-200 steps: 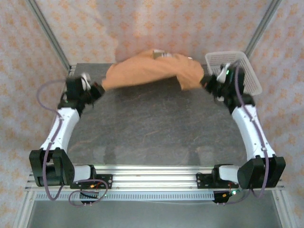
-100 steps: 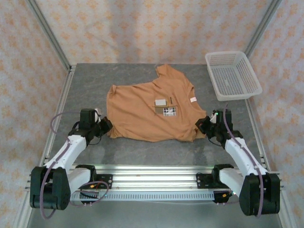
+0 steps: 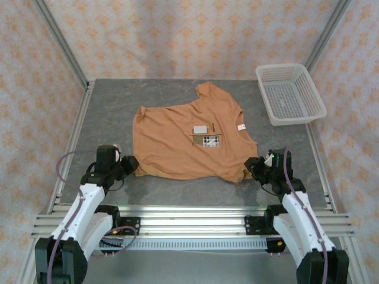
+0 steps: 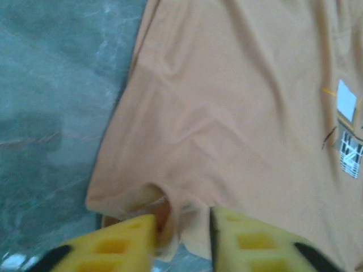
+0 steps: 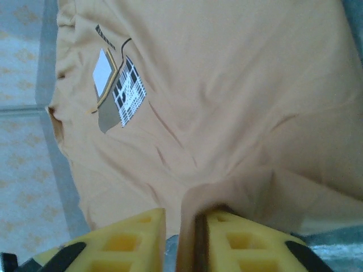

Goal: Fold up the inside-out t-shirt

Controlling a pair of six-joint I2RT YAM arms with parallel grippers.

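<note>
Grippers part-open astride t-shirt edge

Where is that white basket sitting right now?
In the overhead view, the basket sits at the far right corner of the table, apart from the t-shirt spread out to its left.

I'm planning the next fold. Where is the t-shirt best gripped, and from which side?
Grip the t-shirt at its two near corners, coming in low from the robot's side. It lies spread flat with that edge nearest the robot, and the left gripper and right gripper each straddle a corner there, jaws parted around loose fabric.
</note>
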